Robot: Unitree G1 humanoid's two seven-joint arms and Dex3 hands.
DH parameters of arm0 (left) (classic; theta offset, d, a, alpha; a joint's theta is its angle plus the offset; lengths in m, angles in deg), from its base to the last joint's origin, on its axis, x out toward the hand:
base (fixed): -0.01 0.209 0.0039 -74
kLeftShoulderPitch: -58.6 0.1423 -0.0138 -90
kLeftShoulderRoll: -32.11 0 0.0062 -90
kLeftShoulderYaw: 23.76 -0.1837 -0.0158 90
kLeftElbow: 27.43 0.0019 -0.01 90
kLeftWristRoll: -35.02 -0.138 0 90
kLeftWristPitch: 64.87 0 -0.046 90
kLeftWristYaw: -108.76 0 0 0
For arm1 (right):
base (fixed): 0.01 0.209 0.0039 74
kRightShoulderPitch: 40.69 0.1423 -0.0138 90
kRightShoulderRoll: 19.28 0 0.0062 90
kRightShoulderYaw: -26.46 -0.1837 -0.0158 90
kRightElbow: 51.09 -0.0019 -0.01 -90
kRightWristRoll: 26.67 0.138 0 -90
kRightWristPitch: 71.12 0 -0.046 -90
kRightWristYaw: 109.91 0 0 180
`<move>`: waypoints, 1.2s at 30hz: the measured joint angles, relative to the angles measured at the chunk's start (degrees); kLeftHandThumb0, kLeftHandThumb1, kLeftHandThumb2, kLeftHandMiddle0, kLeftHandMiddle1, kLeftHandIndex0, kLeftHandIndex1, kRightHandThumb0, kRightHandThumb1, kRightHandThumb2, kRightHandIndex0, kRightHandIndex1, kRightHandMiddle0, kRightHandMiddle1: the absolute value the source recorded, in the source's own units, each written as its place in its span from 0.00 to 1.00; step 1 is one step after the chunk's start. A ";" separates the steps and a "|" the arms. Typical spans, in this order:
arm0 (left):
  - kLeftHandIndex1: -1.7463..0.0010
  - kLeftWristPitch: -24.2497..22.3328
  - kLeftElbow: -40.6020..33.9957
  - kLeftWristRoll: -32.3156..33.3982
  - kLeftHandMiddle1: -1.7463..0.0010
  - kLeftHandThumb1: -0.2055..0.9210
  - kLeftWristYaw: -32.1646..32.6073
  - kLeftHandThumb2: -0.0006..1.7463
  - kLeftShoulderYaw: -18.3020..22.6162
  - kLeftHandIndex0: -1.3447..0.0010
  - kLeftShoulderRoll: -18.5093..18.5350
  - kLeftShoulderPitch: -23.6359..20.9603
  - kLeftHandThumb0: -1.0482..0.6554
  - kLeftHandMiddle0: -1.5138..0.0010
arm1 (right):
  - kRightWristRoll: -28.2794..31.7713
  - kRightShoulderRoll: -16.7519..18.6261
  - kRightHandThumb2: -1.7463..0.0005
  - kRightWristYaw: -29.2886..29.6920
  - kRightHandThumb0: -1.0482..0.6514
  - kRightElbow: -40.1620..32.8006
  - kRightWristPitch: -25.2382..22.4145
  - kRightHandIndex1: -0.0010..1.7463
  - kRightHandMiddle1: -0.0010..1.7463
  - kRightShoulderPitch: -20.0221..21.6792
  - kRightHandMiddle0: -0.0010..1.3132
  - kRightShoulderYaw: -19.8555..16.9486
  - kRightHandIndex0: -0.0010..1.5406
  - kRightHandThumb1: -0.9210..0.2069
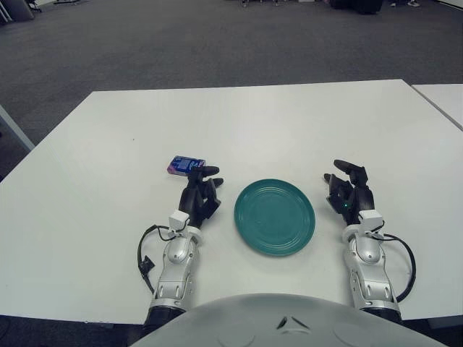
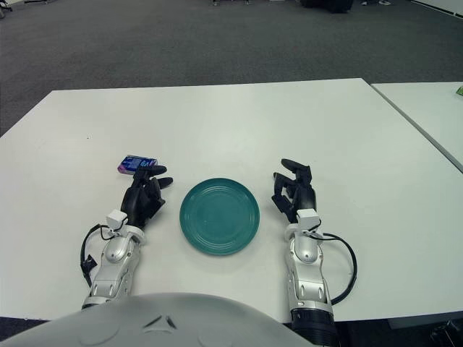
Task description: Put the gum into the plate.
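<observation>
In the left eye view we see the gum pack (image 1: 186, 165) lying on the white table (image 1: 108, 144), just beyond our left hand (image 1: 200, 191), whose fingers are loosely spread and hold nothing. The teal plate (image 1: 274, 216) sits bare between both hands.

In the right eye view, our right hand (image 2: 293, 190) shows right of the plate, fingers relaxed and empty.

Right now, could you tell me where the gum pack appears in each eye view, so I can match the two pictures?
Left eye view: gum pack left of centre, just beyond the left hand.
Right eye view: it sits farther left.
Shared landmark: the green plate, to its right and nearer.
</observation>
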 measured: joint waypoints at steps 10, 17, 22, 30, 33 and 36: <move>0.18 -4.66 -5.89 -2.22 0.34 1.00 0.48 0.50 0.83 0.90 1.67 -6.63 0.17 0.84 | -0.02 -0.03 0.60 0.19 0.27 0.65 0.01 0.40 0.64 0.69 0.00 -0.03 0.23 0.00; 0.31 0.18 -2.57 -4.67 0.41 0.99 -0.54 0.38 3.02 0.99 6.88 -17.37 0.24 0.96 | -0.04 -0.02 0.60 0.27 0.28 1.21 0.48 0.40 0.64 0.97 0.00 -0.04 0.23 0.00; 0.43 6.65 0.47 -8.30 0.50 1.00 -1.55 0.32 4.54 1.00 13.41 -24.48 0.21 0.99 | -0.01 0.08 0.61 0.31 0.28 1.40 0.68 0.41 0.64 0.96 0.00 -0.01 0.23 0.00; 0.50 14.00 3.58 -14.15 0.58 0.98 -9.24 0.27 2.97 1.00 25.59 -32.45 0.16 1.00 | 0.00 0.32 0.61 0.34 0.29 1.29 1.10 0.41 0.63 0.80 0.00 -0.04 0.24 0.00; 0.48 17.82 10.01 -15.97 0.59 0.94 -11.88 0.25 1.87 1.00 29.92 -36.60 0.15 1.00 | 0.00 0.30 0.61 0.32 0.29 1.10 1.19 0.41 0.63 0.73 0.00 -0.03 0.24 0.00; 0.46 20.47 16.70 -17.22 0.61 0.91 -12.57 0.23 1.07 0.99 32.22 -39.93 0.14 0.98 | 0.00 0.30 0.61 0.29 0.29 0.94 1.29 0.41 0.63 0.56 0.00 0.00 0.24 0.00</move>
